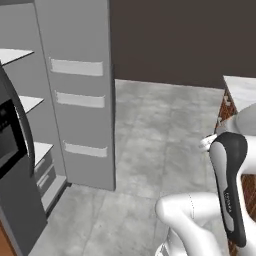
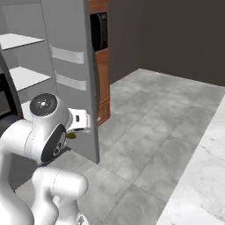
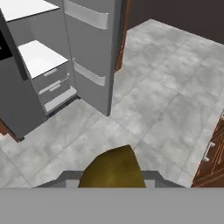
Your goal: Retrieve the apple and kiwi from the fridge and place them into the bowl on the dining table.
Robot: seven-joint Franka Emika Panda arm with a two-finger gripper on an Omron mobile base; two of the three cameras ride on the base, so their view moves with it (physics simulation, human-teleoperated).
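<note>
At 6 o'clock in hand view, kiwi point(image 3: 113, 168) sits clamped in closed tool point(image 3: 114, 180), fridge point(image 3: 89, 52) at 11; prob. light, soft-skinned, slippery, so grip w/ gentle squeeze across its middle.

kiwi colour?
Olive-brown with a yellowish tint; the kiwi shows best in the hand view.

Fridge point(image 1: 82, 95): smooth matt grey, metal-like, with plain white shelves point(image 3: 41, 57); kiwi point(image 3: 113, 168): dull olive-brown skin, faintly rough; floor point(image 1: 160, 145): mottled grey stone tile, matt; tabletop point(image 2: 202, 184): white grey-veined marble, smooth; cabinet point(image 2: 102, 66): brown wood.
</note>
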